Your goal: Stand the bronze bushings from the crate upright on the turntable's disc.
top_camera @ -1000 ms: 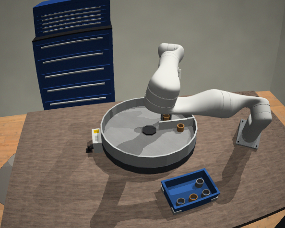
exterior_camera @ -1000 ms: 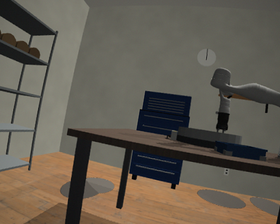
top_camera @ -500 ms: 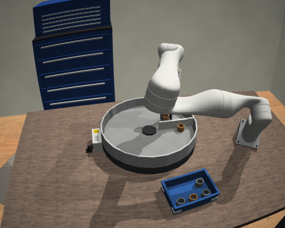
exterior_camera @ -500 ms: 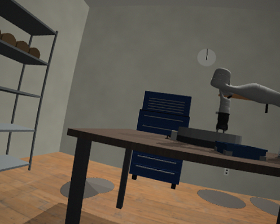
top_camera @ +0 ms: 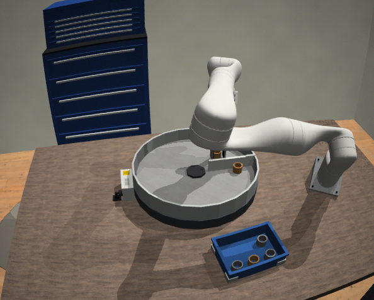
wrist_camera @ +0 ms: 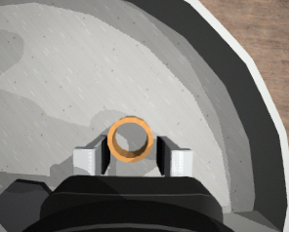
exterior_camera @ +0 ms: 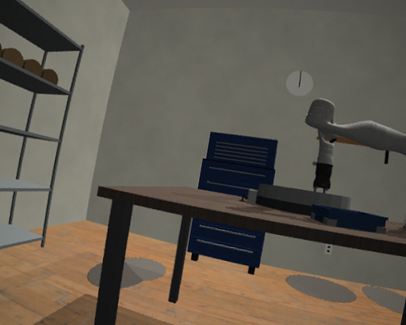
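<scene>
My gripper (top_camera: 218, 154) (exterior_camera: 319, 189) (wrist_camera: 133, 149) is open, low over the turntable's grey disc (top_camera: 157, 183) (wrist_camera: 59, 73). A bronze bushing (top_camera: 216, 155) (wrist_camera: 130, 158) stands upright between the fingers, with a gap on each side in the wrist view; it appears to rest on the disc. A second bronze bushing (top_camera: 237, 169) stands upright on the disc, on the near side of the divider. The blue crate (top_camera: 255, 270) (exterior_camera: 349, 220) holds a bronze bushing (top_camera: 253, 263) and three steel bushings (top_camera: 262, 244) (top_camera: 270, 257) (top_camera: 237, 268). The crate's inside is hidden in the exterior view.
The dark hub (top_camera: 196, 171) (wrist_camera: 24, 200) is at the disc's centre. A low grey divider (top_camera: 225, 164) runs from near it to the raised rim (top_camera: 195, 212), close to the gripper. A small grey box (top_camera: 127, 190) sits against the turntable's left side.
</scene>
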